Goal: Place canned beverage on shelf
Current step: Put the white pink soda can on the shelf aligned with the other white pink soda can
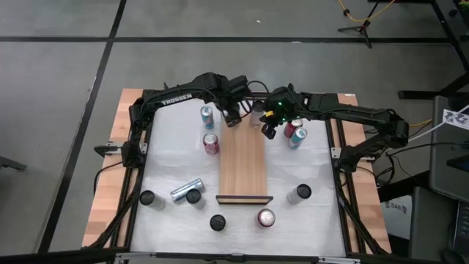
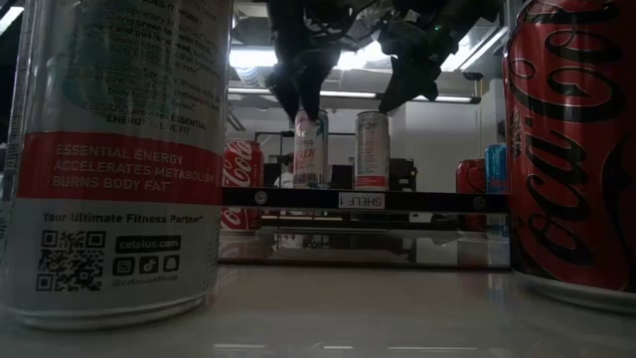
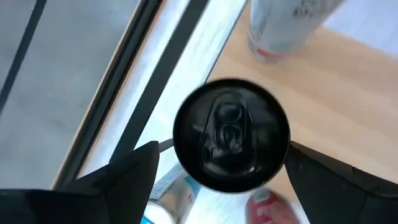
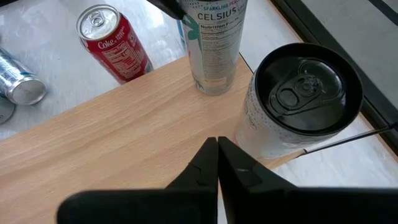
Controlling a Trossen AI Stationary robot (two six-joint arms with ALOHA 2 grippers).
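The shelf (image 1: 243,165) is a light-brown plank in mid-table, its dark lip (image 1: 244,199) at the near end. Two cans stand upright on their bases at its far end: a Celsius can (image 2: 310,149) with a black top (image 3: 231,134) and a white can (image 4: 298,99) beside it. My left gripper (image 3: 224,155) is open, pointing down. Its fingers (image 3: 134,171) stand on either side of the Celsius can's top, with a gap showing on one side. My right gripper (image 4: 217,146) is shut over the plank, close beside the white can, holding nothing.
A Coke can (image 1: 211,143) and a blue can (image 1: 207,114) stand left of the plank. Two cans (image 1: 295,136) stand to its right. Several more cans, one lying down (image 1: 183,192), are spread along the near half of the table. Two of them (image 2: 119,159) (image 2: 571,149) stand close to the low camera.
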